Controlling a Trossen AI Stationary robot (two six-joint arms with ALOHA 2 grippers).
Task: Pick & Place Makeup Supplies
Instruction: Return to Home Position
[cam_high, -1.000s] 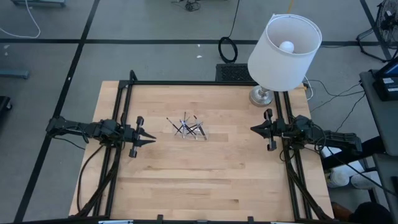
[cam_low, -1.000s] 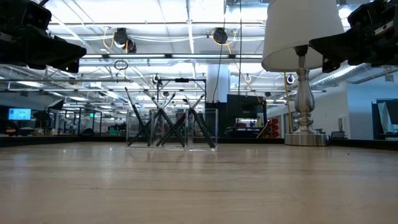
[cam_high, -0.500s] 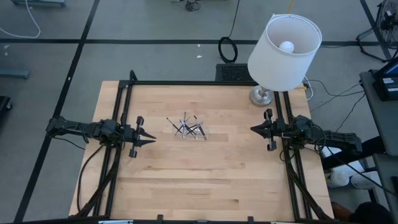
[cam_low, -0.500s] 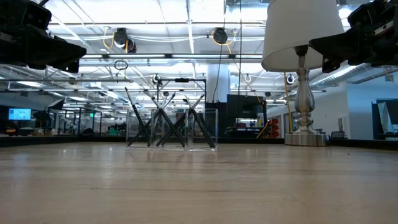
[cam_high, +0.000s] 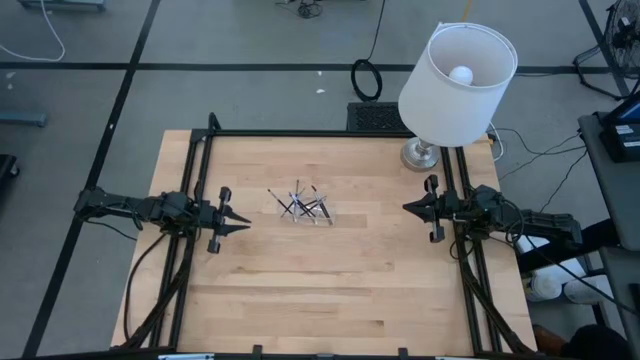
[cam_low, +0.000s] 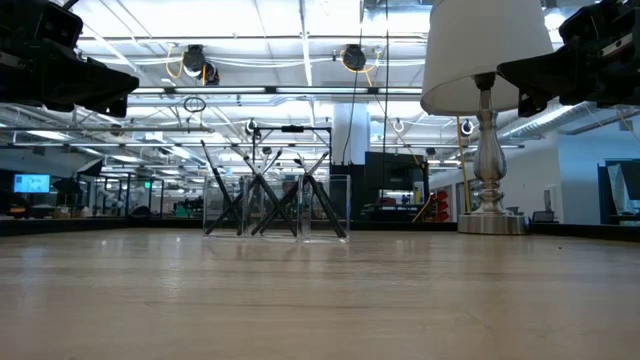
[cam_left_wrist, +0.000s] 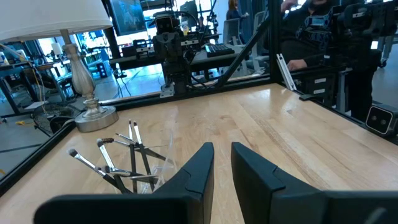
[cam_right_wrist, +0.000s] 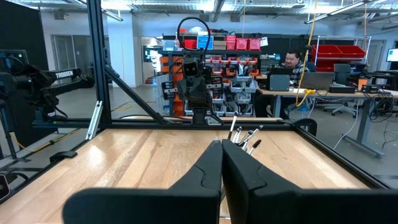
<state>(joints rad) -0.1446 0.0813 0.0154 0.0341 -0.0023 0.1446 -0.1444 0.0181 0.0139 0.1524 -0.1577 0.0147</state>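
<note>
My left end effector (cam_high: 240, 226) hung above the surface (cam_high: 330, 290) with its two fingers (cam_left_wrist: 200, 163) only a narrow gap apart, holding nothing and touching nothing. My right end effector (cam_high: 410, 208) hung opposite it, well apart, fingers (cam_right_wrist: 210, 160) pressed together, also empty and clear of the wood. In the low view both sat high at the upper corners.

The only writing I could read was "TROSSEN" in white letters on another arm (cam_right_wrist: 43, 81) beyond the table's frame, seen from my right wrist.

The makeup supplies (cam_high: 303, 205) stood between my two end effectors, nearer the left one and just off the line joining them, toward the lamp's side of the surface. They were thin dark sticks leaning at crossing angles inside a clear organizer (cam_low: 335, 205), some ending in pale or silvery tips. From my left wrist they (cam_left_wrist: 121, 158) lay just ahead of the fingers and to one side. From my right wrist they (cam_right_wrist: 244, 137) showed farther off, past the fingertips.

A lamp (cam_high: 457, 70) with a white shade stood beside my right end effector.
</note>
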